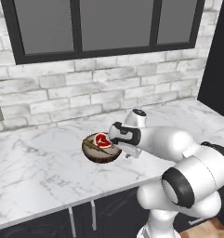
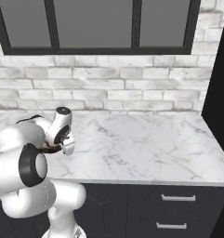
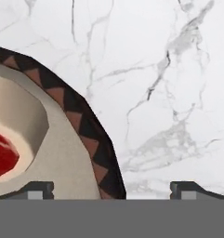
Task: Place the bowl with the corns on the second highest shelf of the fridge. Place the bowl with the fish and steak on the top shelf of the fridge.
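Observation:
A dark brown shallow bowl (image 1: 98, 152) with a zigzag rim stands on the marble counter (image 1: 39, 162). In it lie a red marbled steak slice (image 1: 102, 139) and a darker strip (image 1: 91, 146) beside it. My gripper (image 1: 126, 153) hangs at the bowl's right rim, open. In the hand view the bowl rim (image 3: 88, 132) runs between the two spread fingertips of the gripper (image 3: 115, 188), with the steak (image 3: 2, 155) at the left edge. From the right base view the arm hides most of the bowl (image 2: 50, 148) next to the gripper (image 2: 68, 149). The bowl with the corns and the fridge shelves are out of view.
A white brick wall (image 1: 108, 88) and a black-framed window (image 1: 108, 28) back the counter. A tall dark panel (image 2: 219, 83) bounds the counter at the right. Dark cabinets and drawers (image 2: 178, 209) sit under the front edge. Bare marble (image 2: 146, 139) stretches right of the bowl.

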